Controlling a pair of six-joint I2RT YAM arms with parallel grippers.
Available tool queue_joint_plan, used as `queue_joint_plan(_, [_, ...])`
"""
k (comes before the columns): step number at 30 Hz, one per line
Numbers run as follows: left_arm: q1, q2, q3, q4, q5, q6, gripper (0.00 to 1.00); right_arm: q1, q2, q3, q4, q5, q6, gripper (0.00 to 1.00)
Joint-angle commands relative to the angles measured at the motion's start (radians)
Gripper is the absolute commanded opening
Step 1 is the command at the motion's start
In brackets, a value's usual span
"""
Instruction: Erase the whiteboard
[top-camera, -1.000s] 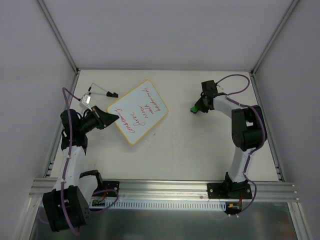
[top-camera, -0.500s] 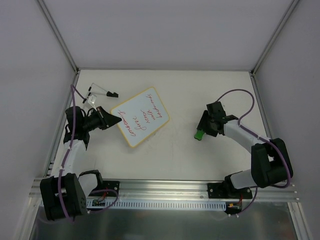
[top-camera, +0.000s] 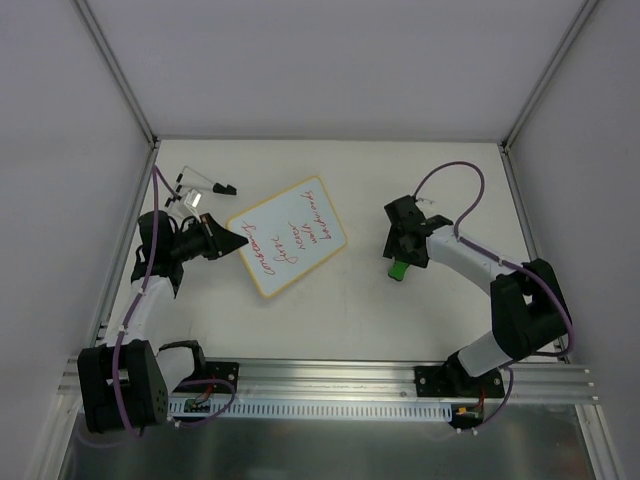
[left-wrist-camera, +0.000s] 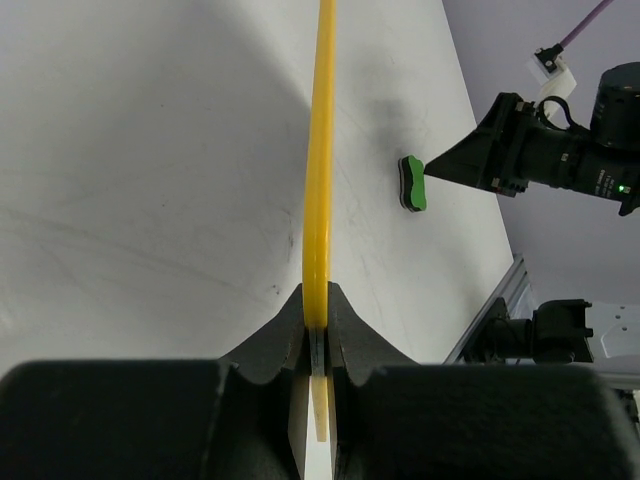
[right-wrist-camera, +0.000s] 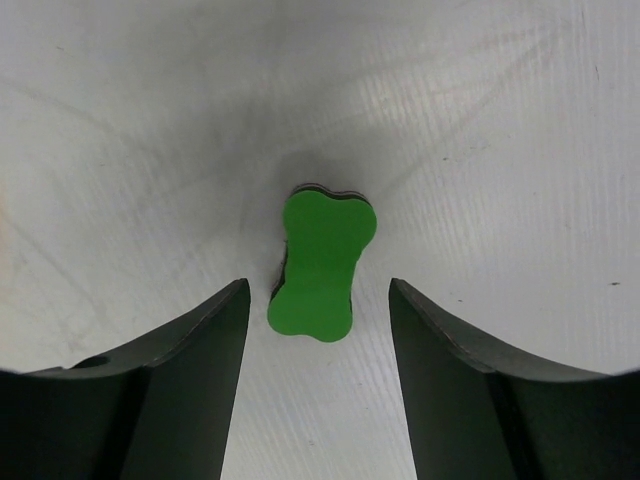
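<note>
The whiteboard (top-camera: 292, 248), yellow-framed with red writing, is held up tilted above the table's middle left. My left gripper (top-camera: 236, 243) is shut on its left edge. In the left wrist view the yellow frame (left-wrist-camera: 322, 150) runs edge-on out of the closed left gripper (left-wrist-camera: 317, 320). The green bone-shaped eraser (top-camera: 398, 269) lies on the table to the right of the board. My right gripper (top-camera: 404, 252) is open just above it. In the right wrist view the eraser (right-wrist-camera: 322, 262) lies flat, its near end between the spread right gripper (right-wrist-camera: 318, 290), touching neither finger.
A black marker (top-camera: 216, 185) and a small clip-like item (top-camera: 187, 198) lie at the back left, behind my left arm. The eraser (left-wrist-camera: 412, 183) and my right gripper (left-wrist-camera: 500, 160) also show in the left wrist view. White walls close in the table's sides and back.
The eraser has moved from the back right toward the front, and my right gripper now stands open over it. My left gripper has shifted the whiteboard slightly to the right.
</note>
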Motion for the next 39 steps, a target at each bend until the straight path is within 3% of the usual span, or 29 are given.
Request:
queue_joint_plan(1, [-0.011,-0.001,0.016,0.042,-0.019,0.059,0.0,0.005,0.036,0.023,-0.084,0.066,0.074,0.61])
queue_joint_plan(21, [-0.039,-0.022,0.002,0.014,-0.044,0.111,0.0,-0.004,0.161,0.02,0.017,0.02,0.112,0.44])
queue_joint_plan(25, [-0.042,-0.022,0.004,0.008,-0.045,0.114,0.0,-0.003,0.152,0.018,0.017,0.033,0.103,0.35])
queue_joint_plan(26, [-0.043,-0.021,0.004,0.008,-0.047,0.115,0.0,-0.004,0.138,0.016,0.02,0.035,0.087,0.28])
queue_joint_plan(32, [-0.048,-0.015,0.007,0.002,-0.048,0.12,0.0,0.069,0.044,0.056,0.107,0.001,-0.108,0.07])
queue_joint_plan(35, [-0.05,-0.015,0.007,-0.004,-0.051,0.126,0.0,0.153,-0.008,0.078,0.246,-0.031,-0.22,0.01])
queue_joint_plan(39, [-0.056,-0.018,0.008,-0.015,-0.057,0.132,0.0,0.222,0.027,0.144,0.385,-0.085,-0.266,0.0])
